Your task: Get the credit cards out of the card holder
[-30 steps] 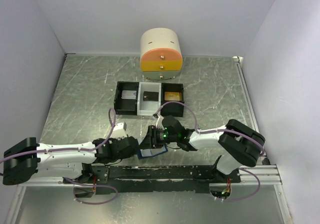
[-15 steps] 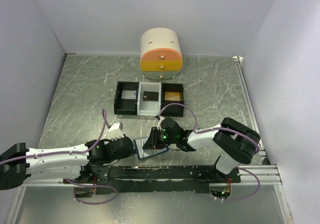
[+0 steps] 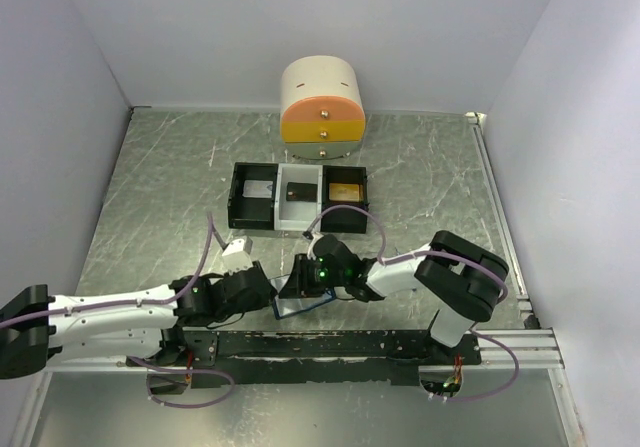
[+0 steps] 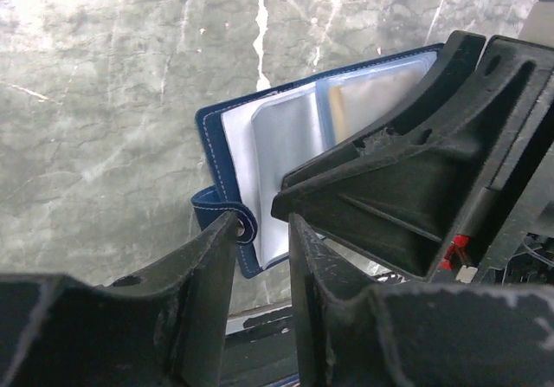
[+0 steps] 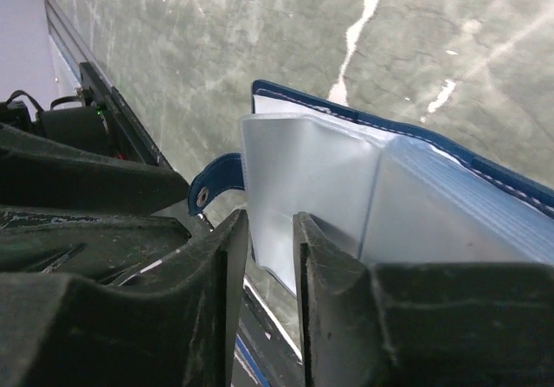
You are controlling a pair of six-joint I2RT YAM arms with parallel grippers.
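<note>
Shows the card holder (image 4: pixel 286 136) open at the counter's (image 3: pixel 150 197) 6 o'clock edge, long axis 8-to-2. Nearer: right end effector (image 5: pixel 271 224) at its 12 — narrowly parted around a clear sleeve, grip unclear; left end effector (image 4: pixel 264 228) at 9, slightly open, empty.

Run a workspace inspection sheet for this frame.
Surface: grey marbled table, no spills seen.
Job's things: wallet open near the front edge; tan card seems tucked inside.
Clutter: tray with one small flat item per compartment; drawer unit behind it.
Grippers: left gripper jaws slightly apart at the clasp tab; right gripper jaws astride a sleeve, grip unclear.
Cables: purple cables loop over both arms, no snag seen.
Surroundings: plain walls on three sides.
</note>
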